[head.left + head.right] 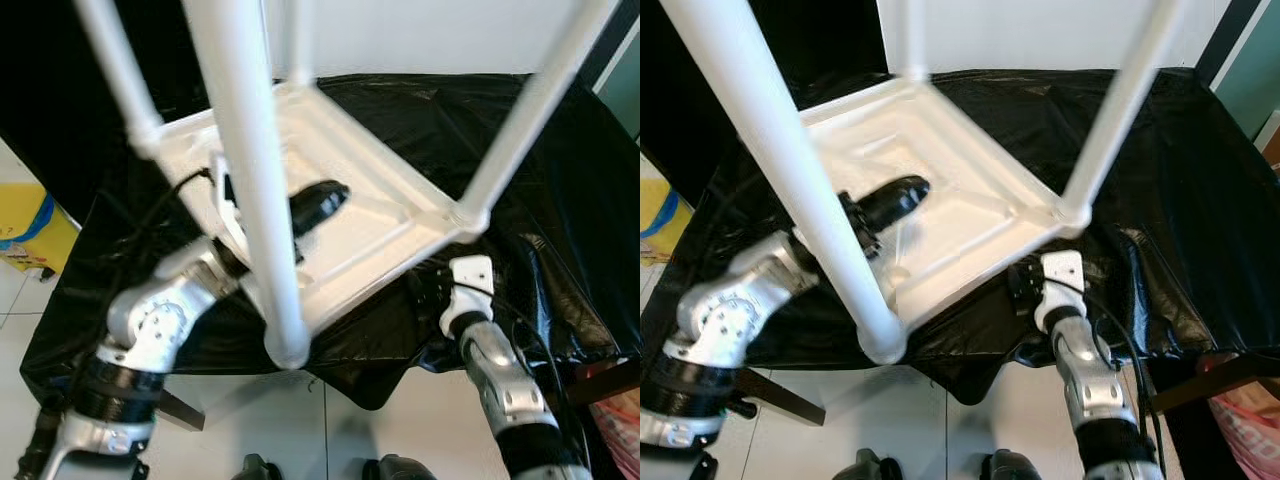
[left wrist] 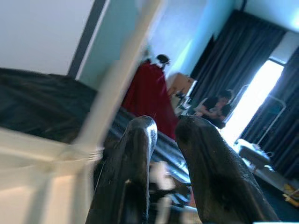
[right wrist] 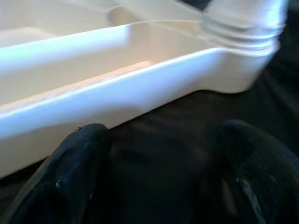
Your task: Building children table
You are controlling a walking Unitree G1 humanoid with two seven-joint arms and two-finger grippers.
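Observation:
A white plastic children's table point(image 1: 345, 175) lies upside down on a black sheet point(image 1: 540, 190), legs pointing up. The nearest leg point(image 1: 258, 170) rises in front of my left arm; another leg point(image 1: 525, 115) stands at the right corner. My left gripper point(image 1: 322, 201) hovers over the table's underside just behind the nearest leg, its fingers point(image 2: 140, 140) almost together with nothing between them. My right gripper point(image 3: 163, 133) is open, low on the sheet beside the table's rim point(image 3: 117, 93) near the right corner socket point(image 3: 243, 32).
The black-covered surface ends close in front of me over white floor tiles point(image 1: 270, 410). A yellow object point(image 1: 25, 225) sits on the floor at left, a pink bag point(image 1: 618, 420) at lower right. In the left wrist view a person point(image 2: 212, 107) sits far off.

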